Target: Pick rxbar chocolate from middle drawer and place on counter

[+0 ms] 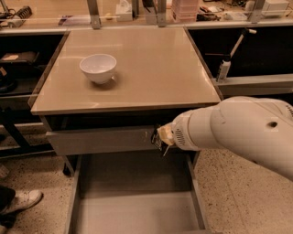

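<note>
My gripper (161, 137) sticks out of the big white arm (238, 130) at the right, just in front of the closed grey drawer front (100, 140) under the counter. It is shut on the rxbar chocolate (156, 139), a small black bar with white lettering, held in the air above the open middle drawer (137, 212). The drawer's bare grey floor shows below it. The beige counter (151, 64) lies behind and above the gripper. Most of the fingers are hidden by the arm's wrist.
A white bowl (98, 67) stands on the counter's left half. A cluttered bench (137, 9) with metal posts runs along the back. A white bottle (224, 69) stands on a shelf at the right. A person's shoe (20, 201) is on the floor at lower left.
</note>
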Available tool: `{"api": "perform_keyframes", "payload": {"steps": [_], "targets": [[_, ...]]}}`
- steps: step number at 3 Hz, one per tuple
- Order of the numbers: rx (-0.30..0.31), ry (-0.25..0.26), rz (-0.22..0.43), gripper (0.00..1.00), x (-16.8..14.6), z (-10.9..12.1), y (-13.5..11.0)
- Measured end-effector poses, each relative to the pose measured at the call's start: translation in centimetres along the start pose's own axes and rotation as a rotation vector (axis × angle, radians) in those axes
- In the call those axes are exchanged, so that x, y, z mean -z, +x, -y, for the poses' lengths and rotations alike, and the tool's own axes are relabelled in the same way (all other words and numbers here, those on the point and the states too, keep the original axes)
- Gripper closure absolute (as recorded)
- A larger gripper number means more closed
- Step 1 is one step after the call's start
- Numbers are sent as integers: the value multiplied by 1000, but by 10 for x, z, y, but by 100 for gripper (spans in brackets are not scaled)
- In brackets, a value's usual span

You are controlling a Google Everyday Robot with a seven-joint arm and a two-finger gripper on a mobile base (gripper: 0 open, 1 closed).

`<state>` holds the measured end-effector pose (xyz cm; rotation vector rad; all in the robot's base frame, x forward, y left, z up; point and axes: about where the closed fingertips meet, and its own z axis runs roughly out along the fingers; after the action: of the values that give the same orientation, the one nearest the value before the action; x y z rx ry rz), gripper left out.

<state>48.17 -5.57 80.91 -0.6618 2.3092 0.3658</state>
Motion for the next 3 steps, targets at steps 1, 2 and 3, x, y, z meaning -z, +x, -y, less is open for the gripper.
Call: {"api": "perform_keyframes", "payload": {"steps": [1,2,3], "targets": [[26,48,69,100,34,6,-34],[53,79,120,100,55,15,-70],[72,90,140,100,56,28,-105]]}}
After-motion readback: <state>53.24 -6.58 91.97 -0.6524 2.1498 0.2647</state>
